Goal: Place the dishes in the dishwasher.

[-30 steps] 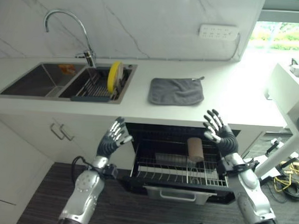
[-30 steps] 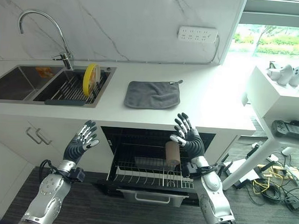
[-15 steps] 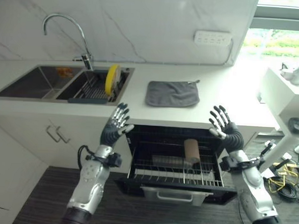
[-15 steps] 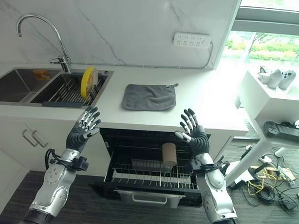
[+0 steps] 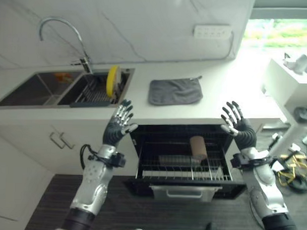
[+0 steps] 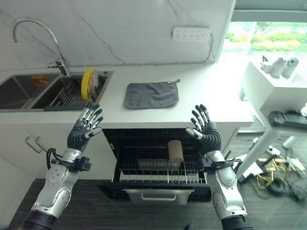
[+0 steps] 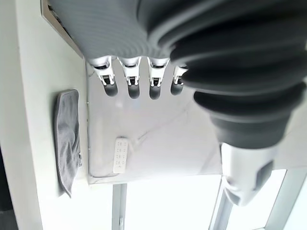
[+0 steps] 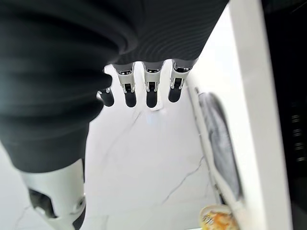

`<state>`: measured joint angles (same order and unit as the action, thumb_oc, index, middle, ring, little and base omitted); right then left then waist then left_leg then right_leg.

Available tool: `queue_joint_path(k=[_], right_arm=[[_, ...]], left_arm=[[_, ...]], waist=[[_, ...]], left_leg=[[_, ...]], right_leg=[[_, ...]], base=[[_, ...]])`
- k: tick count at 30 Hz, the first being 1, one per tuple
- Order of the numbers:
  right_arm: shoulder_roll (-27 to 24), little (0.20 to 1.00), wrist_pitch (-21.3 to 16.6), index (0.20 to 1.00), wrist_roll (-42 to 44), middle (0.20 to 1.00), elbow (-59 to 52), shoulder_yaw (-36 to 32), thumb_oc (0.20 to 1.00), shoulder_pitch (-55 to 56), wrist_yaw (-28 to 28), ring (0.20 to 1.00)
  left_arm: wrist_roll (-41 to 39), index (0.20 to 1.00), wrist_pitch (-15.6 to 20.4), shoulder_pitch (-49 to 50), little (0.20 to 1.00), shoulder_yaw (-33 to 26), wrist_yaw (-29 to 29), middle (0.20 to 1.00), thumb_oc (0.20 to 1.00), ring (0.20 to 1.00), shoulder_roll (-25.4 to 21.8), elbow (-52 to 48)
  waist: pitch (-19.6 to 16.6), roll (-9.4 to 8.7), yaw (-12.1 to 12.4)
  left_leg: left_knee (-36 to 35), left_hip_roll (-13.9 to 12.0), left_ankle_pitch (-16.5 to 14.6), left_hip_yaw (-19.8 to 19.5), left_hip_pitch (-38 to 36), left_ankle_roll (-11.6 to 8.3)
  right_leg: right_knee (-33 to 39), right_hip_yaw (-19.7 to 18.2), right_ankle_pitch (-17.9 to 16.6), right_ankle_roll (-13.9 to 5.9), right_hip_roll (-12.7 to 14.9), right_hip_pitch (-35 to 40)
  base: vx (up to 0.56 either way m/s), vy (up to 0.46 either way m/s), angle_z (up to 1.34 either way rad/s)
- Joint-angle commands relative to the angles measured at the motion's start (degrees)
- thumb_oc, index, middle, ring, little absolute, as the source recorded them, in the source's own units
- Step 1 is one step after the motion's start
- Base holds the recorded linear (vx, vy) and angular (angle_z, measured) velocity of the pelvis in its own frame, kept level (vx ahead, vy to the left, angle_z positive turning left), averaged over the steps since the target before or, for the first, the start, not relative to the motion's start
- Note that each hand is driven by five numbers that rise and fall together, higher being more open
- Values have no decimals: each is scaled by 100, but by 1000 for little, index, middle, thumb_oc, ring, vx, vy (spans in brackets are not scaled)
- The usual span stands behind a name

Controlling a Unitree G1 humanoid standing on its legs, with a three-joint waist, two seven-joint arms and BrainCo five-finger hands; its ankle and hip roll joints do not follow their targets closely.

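A yellow plate (image 5: 113, 79) stands on edge in the drying rack of the right sink basin (image 5: 96, 91). Below the counter the dishwasher (image 5: 184, 174) is open, its wire rack pulled out. In the rack lie a brown cup (image 5: 197, 147) and a dark tray (image 5: 175, 160). My left hand (image 5: 118, 128) is raised in front of the counter edge, left of the dishwasher, fingers spread and holding nothing. My right hand (image 5: 236, 125) is raised at the dishwasher's right side, also open and holding nothing. Straight fingers (image 7: 133, 82) show in the left wrist view, and fingers (image 8: 150, 86) in the right wrist view.
A grey cloth (image 5: 175, 90) lies on the white counter (image 5: 225, 92) right of the sink. A curved tap (image 5: 63, 36) stands behind the sink. A power strip (image 5: 212, 31) is on the marble wall. A white side table (image 6: 275, 84) with controllers stands at the right, cables on the floor beneath.
The camera has shifted, so the whole scene sits differently. Both hands have risen a little towards the counter edge, staying open and spread.
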<state>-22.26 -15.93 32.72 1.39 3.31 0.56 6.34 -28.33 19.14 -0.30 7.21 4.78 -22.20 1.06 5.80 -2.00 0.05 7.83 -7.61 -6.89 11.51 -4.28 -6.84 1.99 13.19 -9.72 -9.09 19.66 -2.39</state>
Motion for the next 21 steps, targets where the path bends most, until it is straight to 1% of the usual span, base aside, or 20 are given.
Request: queue_joint_path(k=[1, 2, 3, 4, 5, 6, 7, 8, 10, 11, 12, 13, 14, 15, 16, 17, 18, 19, 21], right_arm=[[-198, 1000, -512, 1000, 45, 1000, -646, -277, 1000, -195, 118, 1000], [-164, 1000, -570, 1000, 37, 1000, -665, -305, 1000, -138, 132, 1000], [-142, 1000, -557, 1000, 58, 1000, -706, -323, 1000, -122, 163, 1000], [-132, 1000, -501, 1000, 80, 1000, -767, -330, 1000, -144, 145, 1000], [-128, 1000, -467, 1000, 84, 1000, -801, -310, 1000, -203, 43, 1000], [-118, 1000, -445, 1000, 92, 1000, -830, -289, 1000, -248, -51, 1000], [-92, 1000, -429, 1000, 112, 1000, -871, -245, 1000, -285, -184, 1000], [-19, 1000, -395, 1000, 182, 1000, -915, -216, 1000, -332, -298, 1000], [26, 1000, -407, 1000, 211, 1000, -910, -187, 1000, -340, -299, 1000], [75, 1000, -437, 1000, 177, 1000, -884, -135, 1000, -344, -280, 1000], [94, 1000, -443, 1000, 172, 1000, -872, -114, 1000, -345, -251, 1000], [113, 1000, -450, 1000, 180, 1000, -853, -113, 1000, -343, -201, 1000], [117, 1000, -443, 1000, 233, 1000, -792, -144, 1000, -348, -102, 1000], [118, 1000, -445, 1000, 229, 1000, -780, -134, 1000, -354, -96, 1000], [107, 1000, -435, 1000, 221, 1000, -736, -101, 1000, -391, -67, 1000], [93, 1000, -433, 1000, 223, 1000, -730, -101, 1000, -395, -57, 1000], [53, 1000, -418, 1000, 222, 1000, -720, -105, 1000, -408, -54, 1000], [-38, 1000, -350, 1000, 265, 1000, -686, -111, 1000, -471, -97, 1000], [-89, 1000, -391, 1000, 340, 1000, -594, -87, 1000, -551, -99, 1000]], left_arm=[[17, 1000, 300, -127, 1000, -111, 98, 1000, 1000, 1000, -322, -310], [145, 1000, 315, -158, 1000, -79, 112, 1000, 1000, 1000, -348, -284], [173, 1000, 344, -135, 1000, -94, 98, 1000, 1000, 1000, -392, -292], [161, 1000, 367, -97, 1000, -141, 96, 1000, 1000, 1000, -420, -309], [141, 1000, 339, -86, 1000, -196, 123, 1000, 1000, 1000, -436, -330], [140, 1000, 300, -101, 1000, -235, 146, 1000, 1000, 1000, -448, -341], [146, 1000, 253, -144, 1000, -256, 155, 1000, 1000, 1000, -462, -332], [187, 1000, 237, -170, 1000, -289, 137, 1000, 1000, 1000, -462, -303], [204, 1000, 250, -162, 1000, -295, 98, 1000, 1000, 1000, -449, -275], [205, 1000, 217, -156, 1000, -305, 33, 1000, 1000, 1000, -415, -285], [216, 1000, 180, -154, 1000, -322, 10, 1000, 1000, 1000, -397, -303], [252, 1000, 147, -138, 1000, -343, -15, 1000, 1000, 1000, -381, -328], [329, 1000, 130, -108, 1000, -347, -45, 1000, 1000, 1000, -316, -319], [344, 1000, 142, -103, 1000, -334, -63, 1000, 1000, 1000, -297, -313], [385, 1000, 220, -65, 1000, -291, -124, 1000, 1000, 1000, -240, -301], [401, 1000, 238, -51, 1000, -274, -144, 1000, 1000, 1000, -223, -307], [415, 1000, 250, -28, 1000, -233, -189, 1000, 1000, 1000, -190, -329], [401, 1000, 182, -39, 1000, -162, -234, 1000, 1000, 1000, -146, -371], [457, 1000, 194, -87, 1000, -109, -246, 1000, 1000, 1000, -125, -349]], waist=[[65, 274, 113], [94, 223, 124], [115, 206, 153], [122, 211, 215], [137, 236, 264], [125, 248, 285], [142, 258, 298], [144, 257, 327], [133, 232, 343], [147, 206, 336], [154, 194, 325], [162, 190, 317], [145, 173, 301], [142, 162, 294], [108, 140, 294], [105, 138, 294], [104, 123, 295], [144, 72, 317], [200, 61, 341]], left_leg=[[-752, -96, 716, -100, -312, 254], [-790, 116, 619, -69, -356, 365], [-863, 252, 560, 5, -425, 434], [-973, 362, 532, 112, -502, 499], [-1024, 450, 486, 170, -559, 556], [-1026, 507, 472, 183, -537, 598], [-1004, 583, 416, 179, -549, 650], [-995, 720, 372, 177, -527, 747], [-1015, 825, 370, 128, -492, 802], [-1023, 927, 350, 61, -489, 843], [-1015, 970, 331, 35, -489, 852], [-988, 980, 314, 40, -482, 843], [-958, 951, 341, 98, -449, 800], [-933, 955, 338, 115, -448, 794], [-759, 948, 282, 236, -415, 759], [-651, 933, 249, 287, -385, 734], [-395, 897, 196, 384, -296, 680], [179, 800, 168, 487, -22, 551], [630, 577, 373, 502, 313, 406]], right_leg=[[-1084, 113, 592, -220, 173, 607], [-1185, 166, 221, -271, 294, 461], [-1252, 271, 28, -309, 309, 323], [-1324, 392, -31, -338, 253, 213], [-1456, 505, 59, -345, 131, 166], [-1518, 558, 99, -322, 21, 111], [-1660, 584, 212, -305, -126, 75], [-1846, 674, 364, -249, -417, 29], [-1822, 709, 397, -203, -656, 6], [-1810, 685, 459, -168, -910, -18], [-1763, 658, 478, -145, -995, -31], [-1620, 656, 586, -64, -1062, 26], [-1252, 638, 822, 117, -1236, 231], [-1166, 616, 811, 125, -1254, 266], [-917, 630, 917, 197, -1284, 407], [-868, 655, 970, 238, -1292, 455], [-801, 692, 1043, 306, -1273, 529], [-737, 727, 1038, 372, -1169, 626], [-717, 715, 1049, 426, -1142, 693]], base=[[-63, 356, -5], [-59, 302, 5], [-79, 341, 18], [-76, 302, -9], [-76, 255, -40], [-58, 209, -63], [-60, 214, -51], [-43, 180, -29], [-28, 90, -16], [4, 32, -10], [25, 8, -13], [22, -62, -11], [14, -68, -4], [25, -73, 8], [0, 0, 0], [0, 0, 0], [-38, 11, -8], [-61, 20, -9], [-80, 60, -7]])
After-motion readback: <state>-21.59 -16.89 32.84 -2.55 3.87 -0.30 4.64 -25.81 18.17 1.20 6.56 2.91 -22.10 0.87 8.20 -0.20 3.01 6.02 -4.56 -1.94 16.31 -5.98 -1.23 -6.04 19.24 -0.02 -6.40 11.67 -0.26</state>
